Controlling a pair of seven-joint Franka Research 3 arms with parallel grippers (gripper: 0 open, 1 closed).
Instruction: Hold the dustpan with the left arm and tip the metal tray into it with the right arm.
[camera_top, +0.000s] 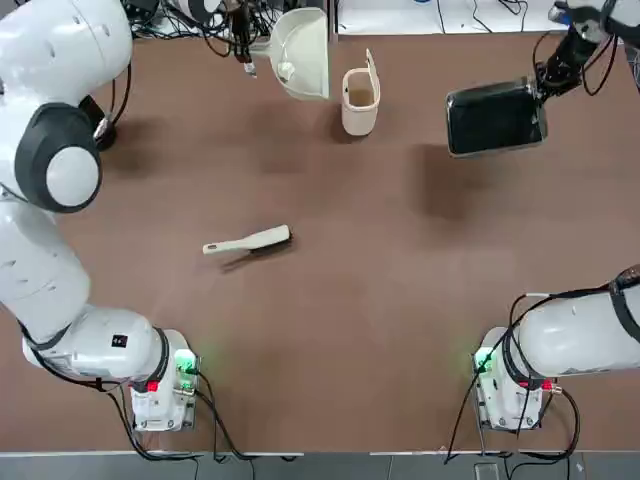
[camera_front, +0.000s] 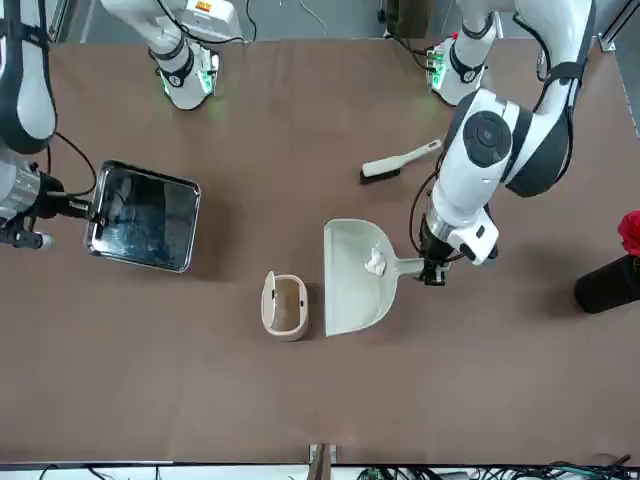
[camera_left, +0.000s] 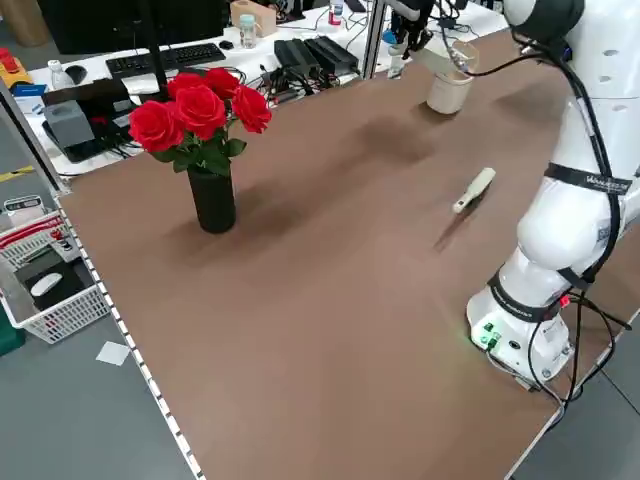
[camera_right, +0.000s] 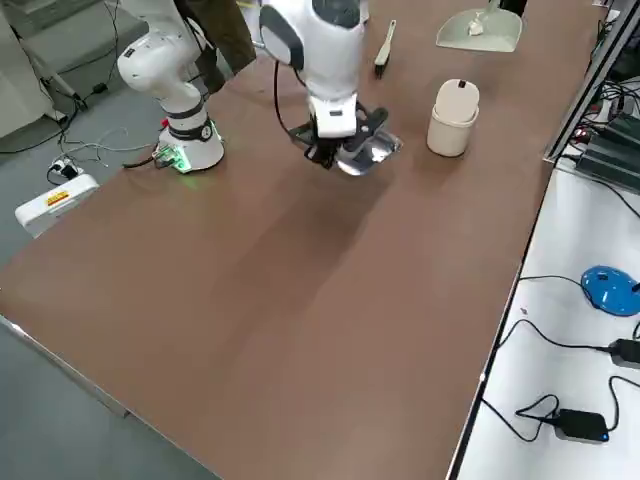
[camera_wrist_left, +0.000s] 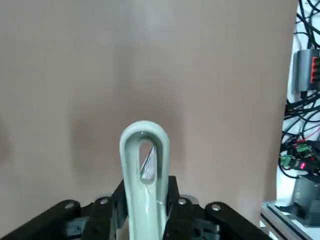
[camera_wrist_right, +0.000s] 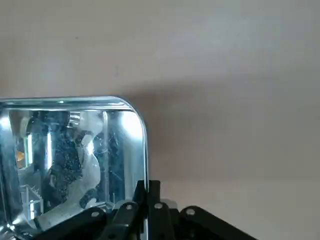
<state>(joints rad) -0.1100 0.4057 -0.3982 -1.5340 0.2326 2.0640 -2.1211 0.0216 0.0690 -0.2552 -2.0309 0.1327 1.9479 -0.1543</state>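
In the top view, the left arm (camera_top: 75, 160) reached forward along its side of the table, its gripper (camera_top: 247, 52) at the handle of the dustpan (camera_top: 308, 52). The right arm (camera_top: 590, 335) bent out past the picture's edge, and its gripper (camera_top: 550, 78) held the tray (camera_top: 495, 118) up, well apart from the dustpan. The bin (camera_top: 360, 98) stood between the two, nearer the dustpan; the brush (camera_top: 248, 243) lay closer to the robot.

In the front view, a crumpled white scrap (camera_front: 376, 263) was in the dustpan, the bin's lid stood open, and the tray's shiny inside faced the camera.

In the left wrist view, the left jaws were shut on the dustpan's looped handle (camera_wrist_left: 145, 200).

In the right wrist view, the right jaws were closed tight on the tray's rim (camera_wrist_right: 145, 150)
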